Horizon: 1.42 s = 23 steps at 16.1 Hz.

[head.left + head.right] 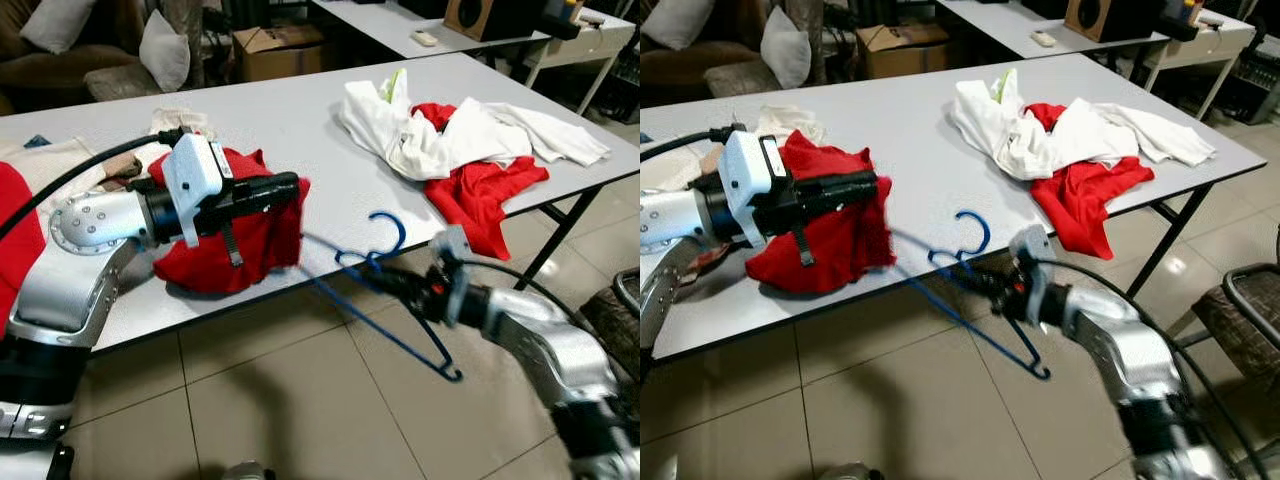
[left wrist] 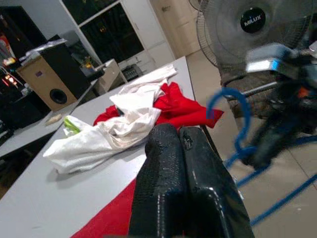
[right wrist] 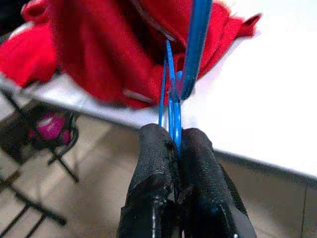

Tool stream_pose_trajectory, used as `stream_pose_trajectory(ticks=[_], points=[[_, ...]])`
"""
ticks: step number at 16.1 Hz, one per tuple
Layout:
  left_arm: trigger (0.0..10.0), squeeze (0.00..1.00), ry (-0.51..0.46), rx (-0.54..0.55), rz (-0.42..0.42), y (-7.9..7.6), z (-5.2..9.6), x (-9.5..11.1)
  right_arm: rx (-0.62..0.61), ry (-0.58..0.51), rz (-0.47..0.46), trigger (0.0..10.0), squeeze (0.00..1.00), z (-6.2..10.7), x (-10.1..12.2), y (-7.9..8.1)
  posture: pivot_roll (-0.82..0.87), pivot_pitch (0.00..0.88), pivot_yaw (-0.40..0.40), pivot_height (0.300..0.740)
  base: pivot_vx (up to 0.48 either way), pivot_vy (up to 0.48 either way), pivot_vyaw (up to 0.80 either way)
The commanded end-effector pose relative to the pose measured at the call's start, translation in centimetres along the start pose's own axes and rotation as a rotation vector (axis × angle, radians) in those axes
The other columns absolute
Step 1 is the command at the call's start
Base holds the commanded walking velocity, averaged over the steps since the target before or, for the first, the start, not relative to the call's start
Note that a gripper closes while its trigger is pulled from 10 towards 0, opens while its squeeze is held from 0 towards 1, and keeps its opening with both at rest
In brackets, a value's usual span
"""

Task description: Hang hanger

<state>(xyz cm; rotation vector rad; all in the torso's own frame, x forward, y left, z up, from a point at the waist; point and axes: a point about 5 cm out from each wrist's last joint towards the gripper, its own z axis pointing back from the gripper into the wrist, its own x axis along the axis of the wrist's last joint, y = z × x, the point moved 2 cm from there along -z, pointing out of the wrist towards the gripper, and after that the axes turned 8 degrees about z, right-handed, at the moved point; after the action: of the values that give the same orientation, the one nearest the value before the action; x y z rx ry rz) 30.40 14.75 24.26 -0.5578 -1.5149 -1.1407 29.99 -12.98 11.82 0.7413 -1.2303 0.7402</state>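
Observation:
My right gripper [image 1: 375, 268] is shut on the neck of a blue wire hanger [image 1: 396, 228], held in the air just off the front edge of the grey table [image 1: 300, 120]. The right wrist view shows the fingers [image 3: 153, 148] pinching the hanger [image 3: 195, 44]. One hanger arm reaches into a red garment [image 1: 240, 250] that lies at the table's front edge. My left gripper [image 1: 285, 190] is shut on the upper edge of that garment [image 1: 830, 250], just left of the hanger hook [image 1: 972, 225].
A pile of white and red clothes [image 1: 450, 140] lies on the right half of the table. A dark chair [image 1: 1240, 310] stands on the tiled floor at the right. A cardboard box [image 1: 275, 50], a second table with a speaker [image 1: 490, 15], and a fan [image 2: 247, 25] stand behind.

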Motion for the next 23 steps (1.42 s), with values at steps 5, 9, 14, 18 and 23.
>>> stream_pose_trajectory(ticks=[5,9,14,18,23], points=[[0.0,0.00,0.116,0.007,-0.024,0.1,0.6,-1.7,0.042,-0.237,-0.104,10.0,0.00,0.5,3.2,0.4,-0.05,0.000,-0.008,0.740,0.000,0.000,0.00],[0.0,0.00,0.133,-0.005,-0.009,-0.1,0.8,-2.0,0.003,-0.334,-0.255,10.0,0.00,1.3,3.5,-0.1,-0.05,0.000,-0.010,0.740,0.000,0.000,0.00],[0.0,0.00,0.256,-0.132,0.077,-1.9,1.9,-3.8,-0.118,-0.368,-0.574,10.0,0.00,0.1,2.1,-1.4,-0.05,0.000,-0.008,0.740,0.000,0.000,0.00],[0.0,0.00,0.265,-0.223,0.128,-3.7,1.3,-4.1,-0.158,-0.398,-0.768,10.0,0.00,-2.0,2.4,-2.1,-0.05,0.000,-0.007,0.740,0.000,0.000,0.00],[0.0,0.00,0.264,-0.306,0.165,-5.8,0.3,-4.1,-0.181,-0.526,-0.922,10.0,0.00,-4.9,5.1,-3.4,-0.05,0.000,-0.017,0.740,0.000,0.000,0.00]])
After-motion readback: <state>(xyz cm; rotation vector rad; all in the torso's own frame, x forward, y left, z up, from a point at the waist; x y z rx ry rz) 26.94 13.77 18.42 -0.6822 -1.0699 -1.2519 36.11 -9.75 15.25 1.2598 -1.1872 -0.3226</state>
